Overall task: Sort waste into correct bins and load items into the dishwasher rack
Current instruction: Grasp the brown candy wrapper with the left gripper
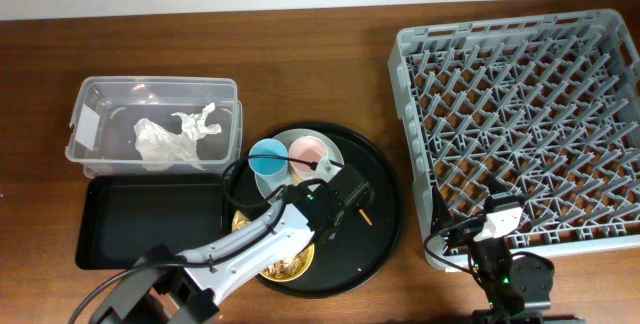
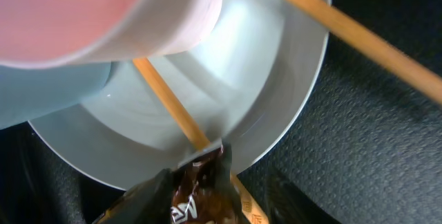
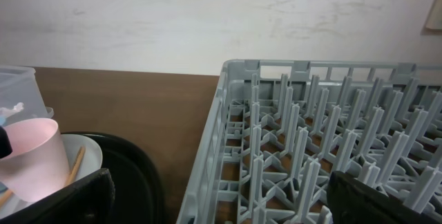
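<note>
Filling the table's [image 1: 300, 54] right side, the large square grey plastic lattice dishwasher rack [image 1: 520, 114] stands just ahead of the right gripper [image 3: 219, 186], whose jaws gape wide with nothing between them. Over the large round black tray [image 1: 385, 224], the left gripper [image 1: 342, 197] hovers at the pale round plate's [image 2: 276, 92] rim, the shiny gold-brown candy wrapper [image 2: 200, 193] right at its tip; whether it pinches the wrapper, I cannot tell.
</note>
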